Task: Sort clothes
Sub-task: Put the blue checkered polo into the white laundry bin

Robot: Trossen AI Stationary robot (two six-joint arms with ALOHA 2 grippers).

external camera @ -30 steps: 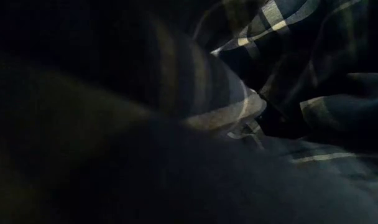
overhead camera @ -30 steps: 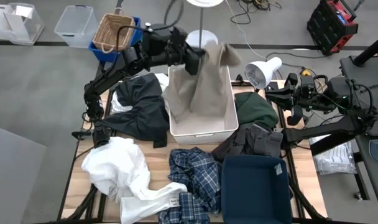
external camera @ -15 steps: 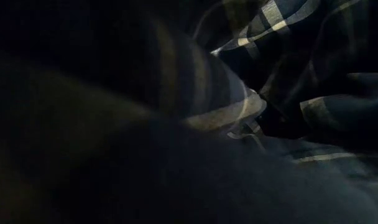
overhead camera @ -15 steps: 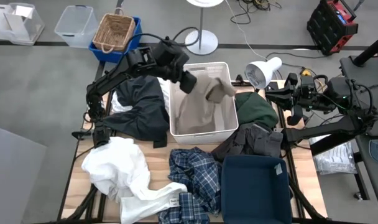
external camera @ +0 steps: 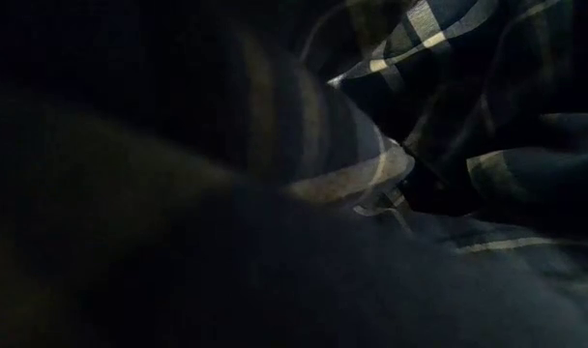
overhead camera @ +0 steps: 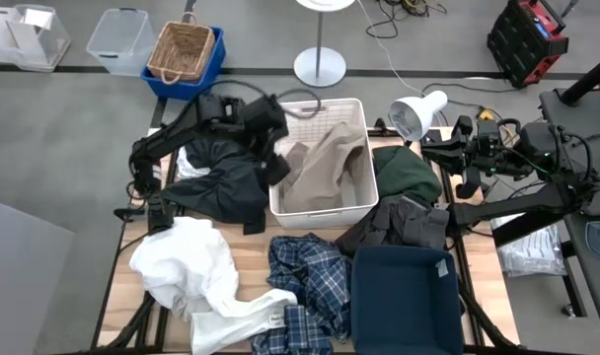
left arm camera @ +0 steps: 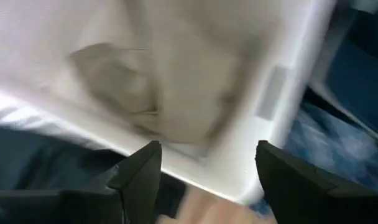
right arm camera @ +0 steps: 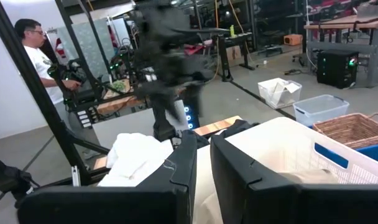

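Note:
A tan garment (overhead camera: pixel 325 163) lies crumpled inside the white bin (overhead camera: pixel 320 209); the left wrist view shows it too (left arm camera: pixel 176 81). My left gripper (overhead camera: pixel 277 170) hangs open over the bin's left rim, pointing steeply down, with nothing between its fingers (left arm camera: pixel 207 174). White clothes (overhead camera: pixel 187 266) and a plaid shirt (overhead camera: pixel 305 286) lie on the near part of the table. A black piece (overhead camera: pixel 221 177) lies left of the bin; a dark green one (overhead camera: pixel 404 168) and a dark grey one (overhead camera: pixel 399 222) lie to its right. My right gripper (overhead camera: pixel 428 148) waits shut at the right, pointing level (right arm camera: pixel 201 162).
A dark blue bin (overhead camera: pixel 404 296) stands at the near right. A white lamp head (overhead camera: pixel 418 113) sits behind the green piece. A wicker basket in a blue crate (overhead camera: pixel 182 54) stands beyond the table. Plaid cloth (external camera: pixel 449 97) fills the low view. A person (right arm camera: pixel 36 56) stands in the room.
My left gripper has come down toward the near and left side of the white bin, tipped steeply downward, and opened. It has let go of the tan garment, which had hung from it above the bin and has fallen into the bin.

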